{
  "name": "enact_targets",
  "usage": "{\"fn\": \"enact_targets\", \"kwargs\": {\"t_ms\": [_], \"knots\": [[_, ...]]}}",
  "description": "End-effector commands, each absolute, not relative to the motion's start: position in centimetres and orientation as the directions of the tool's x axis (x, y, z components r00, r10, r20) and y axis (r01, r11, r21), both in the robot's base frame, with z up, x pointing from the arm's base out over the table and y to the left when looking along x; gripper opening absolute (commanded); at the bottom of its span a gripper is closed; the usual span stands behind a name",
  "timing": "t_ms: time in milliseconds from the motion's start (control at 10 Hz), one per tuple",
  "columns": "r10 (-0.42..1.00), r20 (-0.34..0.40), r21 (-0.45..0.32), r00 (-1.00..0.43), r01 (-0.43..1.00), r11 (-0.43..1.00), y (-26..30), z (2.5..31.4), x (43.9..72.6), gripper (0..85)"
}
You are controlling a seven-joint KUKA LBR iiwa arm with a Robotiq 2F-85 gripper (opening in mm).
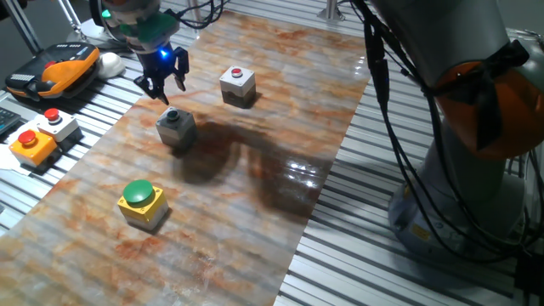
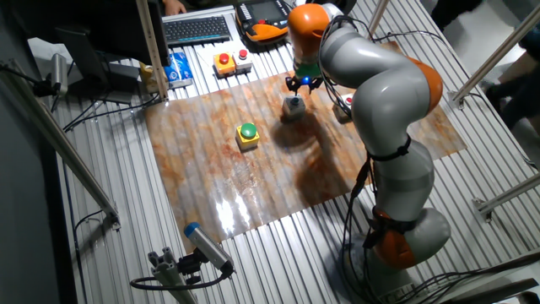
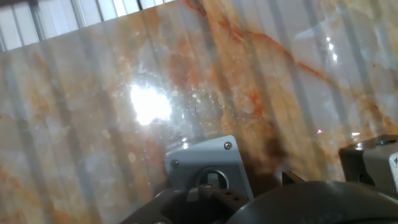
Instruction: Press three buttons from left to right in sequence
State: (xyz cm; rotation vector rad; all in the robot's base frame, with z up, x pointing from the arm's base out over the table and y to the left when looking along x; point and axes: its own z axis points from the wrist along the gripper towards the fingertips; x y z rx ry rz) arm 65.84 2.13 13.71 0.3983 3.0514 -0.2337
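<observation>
Red-button box cut by hand view's right edge, end effector fingertips seen at the bottom edge.

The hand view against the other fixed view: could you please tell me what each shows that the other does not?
Only the hand view shows the corner screws on the grey box with the dark button. Only the other fixed view shows the yellow box with the green dome, the orange box, the keyboard and the whole arm. Both show the marbled mat and that grey box.
</observation>
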Motion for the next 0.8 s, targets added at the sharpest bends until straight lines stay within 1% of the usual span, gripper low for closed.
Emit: {"fn": "enact_targets", "kwargs": {"t_ms": [0, 200, 700], "knots": [[0.252, -0.080, -0.144, -0.964, 0.261, 0.954, 2.3, 13.5, 65.7, 51.0], [0.253, -0.091, -0.143, -0.963, 0.264, 0.954, 2.4, 12.8, 65.2, 51.0], [0.246, -0.093, -0.131, -0.965, 0.257, 0.958, 2.1, 12.0, 65.1, 51.0]]}}
